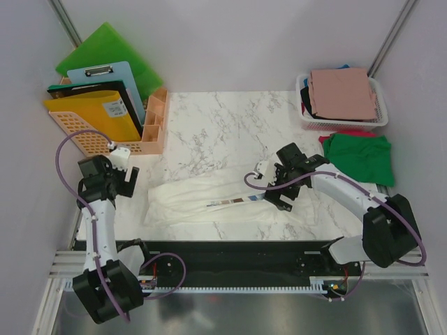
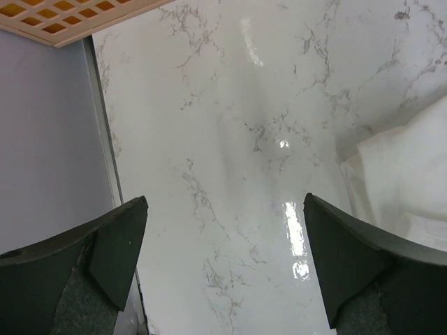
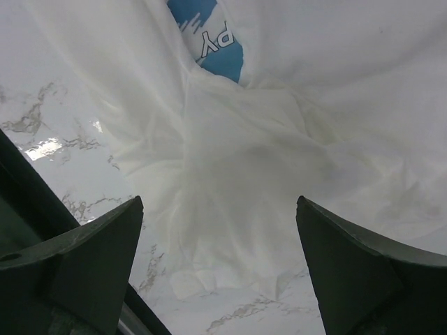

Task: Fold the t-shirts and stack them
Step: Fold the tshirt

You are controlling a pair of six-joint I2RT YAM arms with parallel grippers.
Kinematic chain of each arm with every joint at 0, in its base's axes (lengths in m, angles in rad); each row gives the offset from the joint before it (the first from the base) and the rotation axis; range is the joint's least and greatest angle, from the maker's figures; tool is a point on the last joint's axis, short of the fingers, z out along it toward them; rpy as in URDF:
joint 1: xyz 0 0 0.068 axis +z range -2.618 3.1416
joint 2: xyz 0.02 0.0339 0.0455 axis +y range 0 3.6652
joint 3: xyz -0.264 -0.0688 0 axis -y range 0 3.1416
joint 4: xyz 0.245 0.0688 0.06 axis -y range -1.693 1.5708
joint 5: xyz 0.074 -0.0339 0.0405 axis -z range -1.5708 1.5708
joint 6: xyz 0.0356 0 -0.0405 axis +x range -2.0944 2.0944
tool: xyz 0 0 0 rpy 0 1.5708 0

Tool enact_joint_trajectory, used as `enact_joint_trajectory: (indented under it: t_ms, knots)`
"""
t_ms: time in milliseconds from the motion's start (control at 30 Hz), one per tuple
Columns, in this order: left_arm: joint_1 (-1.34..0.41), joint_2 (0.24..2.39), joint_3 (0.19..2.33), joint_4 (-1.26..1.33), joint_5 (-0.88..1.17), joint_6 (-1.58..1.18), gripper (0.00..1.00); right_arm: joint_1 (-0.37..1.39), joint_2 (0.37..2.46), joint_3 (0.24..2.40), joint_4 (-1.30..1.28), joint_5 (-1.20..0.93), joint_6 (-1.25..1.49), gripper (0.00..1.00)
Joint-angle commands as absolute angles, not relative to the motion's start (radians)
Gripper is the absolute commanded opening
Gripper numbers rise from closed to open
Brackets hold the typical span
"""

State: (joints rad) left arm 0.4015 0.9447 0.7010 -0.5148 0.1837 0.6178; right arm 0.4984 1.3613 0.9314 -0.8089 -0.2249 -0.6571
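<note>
A cream-white t-shirt (image 1: 202,199) lies crumpled in a long band across the front of the marble table. Its blue print (image 3: 209,38) shows in the right wrist view. My right gripper (image 1: 279,192) hovers over the shirt's right end, open, with bunched cloth (image 3: 237,160) below the fingers and nothing between them (image 3: 218,200). My left gripper (image 1: 127,180) stands open (image 2: 225,199) over bare marble, left of the shirt's edge (image 2: 405,181). A green t-shirt (image 1: 360,157) lies at the right edge. A dusty-pink one (image 1: 341,94) tops the pile in the basket.
An orange basket (image 1: 105,139) holding folders, a clipboard and green boards (image 1: 105,49) stands at the back left. The white mesh basket (image 1: 380,105) sits at the back right. A bit of red cloth (image 1: 327,138) peeks out beside the green shirt. The table's left edge (image 2: 105,139) runs close to my left gripper.
</note>
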Motion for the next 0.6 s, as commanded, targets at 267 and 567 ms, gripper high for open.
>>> enact_joint_trajectory:
  t_ms: [267, 567]
  knots:
    - [0.4, 0.836, 0.623, -0.491, 0.179, 0.719, 1.0, 0.407, 1.515, 0.923, -0.566, -0.169, -0.621, 0.98]
    - [0.4, 0.833, 0.623, -0.494, 0.17, 0.738, 1.0, 0.342, 1.704, 0.974, -0.519, -0.176, -0.64, 0.98]
